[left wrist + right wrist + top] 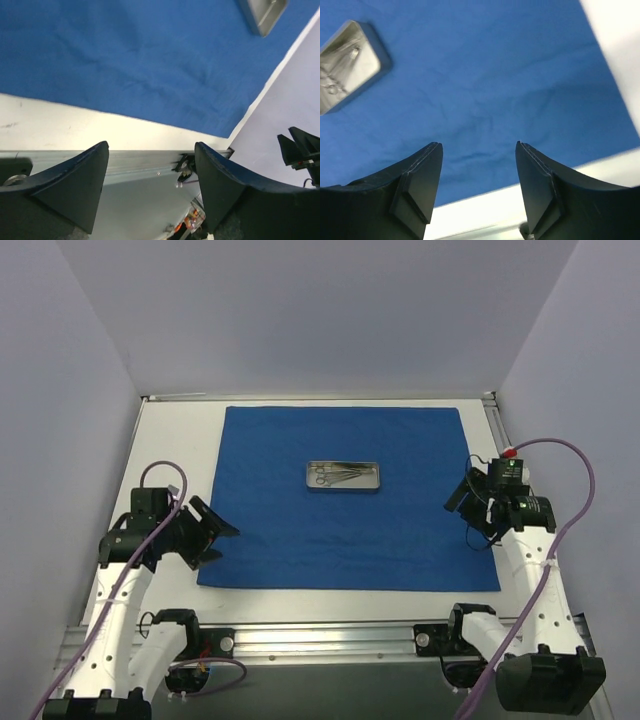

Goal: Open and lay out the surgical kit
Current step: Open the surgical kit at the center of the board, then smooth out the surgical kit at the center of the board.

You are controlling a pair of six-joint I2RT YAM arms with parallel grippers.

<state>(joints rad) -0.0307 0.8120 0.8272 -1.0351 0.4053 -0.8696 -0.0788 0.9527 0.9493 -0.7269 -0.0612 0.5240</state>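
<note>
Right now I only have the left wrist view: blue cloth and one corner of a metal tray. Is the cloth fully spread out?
Observer: Yes. From above, the cloth lies flat as one full rectangle, with no corner folded over.
Operator: What's in the tray?
Observer: The tray sits near the cloth's middle with thin silver tools inside it. None are laid out on the cloth.
Operator: Where's the right gripper?
Observer: The right gripper is at the cloth's right edge, open and holding nothing.
</note>
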